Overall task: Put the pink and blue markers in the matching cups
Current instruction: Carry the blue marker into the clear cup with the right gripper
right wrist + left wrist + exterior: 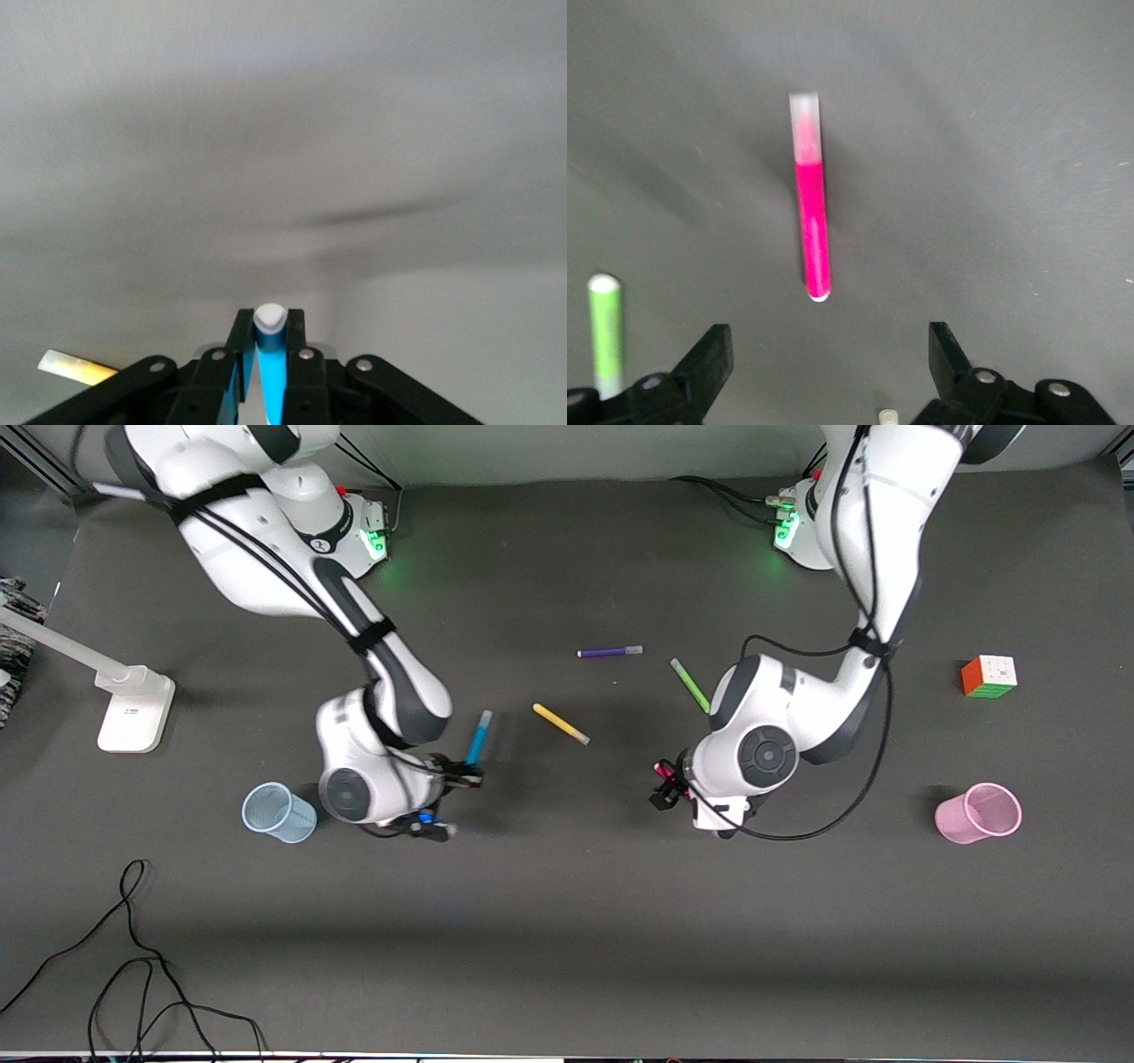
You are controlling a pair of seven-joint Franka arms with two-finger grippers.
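The blue marker [479,737] slants up out of my right gripper [464,776], which is shut on it beside the pale blue cup [279,812]. In the right wrist view the marker's [282,376] pale end pokes out between the shut fingers of the gripper [270,319]. The pink marker [812,221] lies flat on the mat just ahead of my open left gripper [828,354], untouched. From the front only a bit of the pink marker [661,769] shows at the left gripper [663,788]. The light pink cup [978,812] stands toward the left arm's end.
A yellow marker [560,724], a green marker [689,684] and a purple marker [609,652] lie mid-table. A colour cube [989,677] sits farther back than the pink cup. A white lamp base [133,708] and loose black cables [133,957] are at the right arm's end.
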